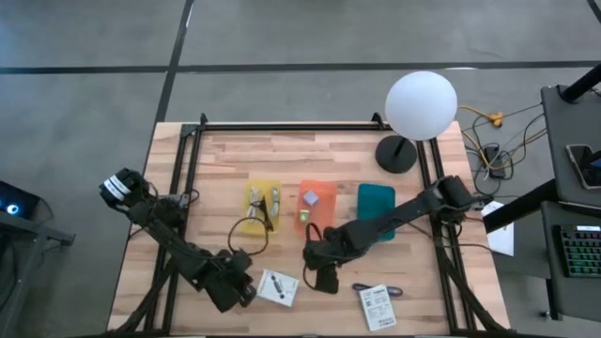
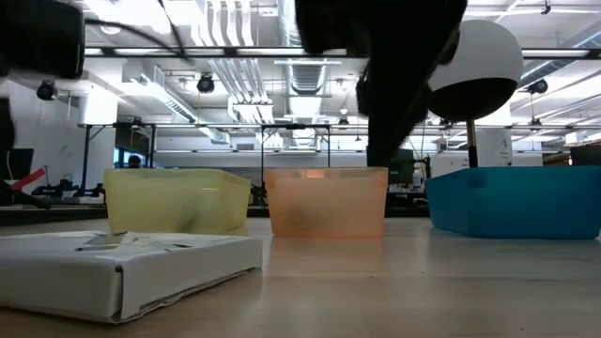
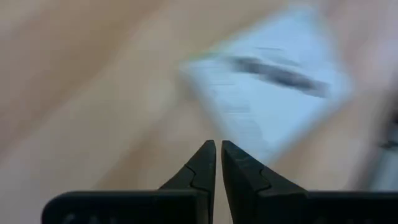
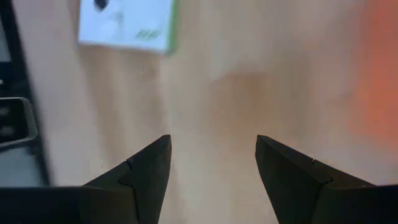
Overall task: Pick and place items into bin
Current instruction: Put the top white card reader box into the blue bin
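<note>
A: The right gripper (image 1: 324,279) hangs near the table's front centre, fingers spread wide over bare wood, nothing between them. The left gripper (image 1: 246,291) sits pinched fully shut and empty, its tips just beside the white packet (image 1: 277,288).

B: And the other items?

A: A second white card (image 1: 377,305) lies at the right gripper's four o'clock; the orange bin (image 1: 316,204) is at its twelve.

B: Risk?

A: The packet lies flat, so spread fingers may skid off or shove it toward the edge.
</note>
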You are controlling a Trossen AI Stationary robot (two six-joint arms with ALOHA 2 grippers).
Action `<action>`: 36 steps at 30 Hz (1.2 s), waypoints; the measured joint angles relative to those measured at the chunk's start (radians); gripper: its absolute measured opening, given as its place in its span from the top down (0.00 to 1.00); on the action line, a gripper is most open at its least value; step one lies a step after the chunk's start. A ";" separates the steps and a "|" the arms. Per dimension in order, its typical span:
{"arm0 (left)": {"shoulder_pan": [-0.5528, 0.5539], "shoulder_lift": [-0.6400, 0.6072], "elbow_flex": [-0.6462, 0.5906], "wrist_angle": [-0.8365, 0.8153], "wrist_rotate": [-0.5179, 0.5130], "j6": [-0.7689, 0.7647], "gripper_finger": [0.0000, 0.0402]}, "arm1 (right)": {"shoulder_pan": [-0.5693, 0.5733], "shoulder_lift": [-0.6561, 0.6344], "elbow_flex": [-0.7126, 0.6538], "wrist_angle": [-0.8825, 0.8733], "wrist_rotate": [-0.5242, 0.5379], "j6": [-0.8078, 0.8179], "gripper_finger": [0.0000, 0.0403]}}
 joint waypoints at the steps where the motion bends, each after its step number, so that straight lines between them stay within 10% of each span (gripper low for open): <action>1: -0.004 0.000 0.001 0.062 0.004 0.065 0.97 | 0.000 0.017 -0.001 0.017 -0.013 0.019 0.46; 36: -0.022 0.172 -0.009 0.323 0.119 0.100 0.97 | 0.055 0.179 0.001 0.378 0.167 0.021 0.49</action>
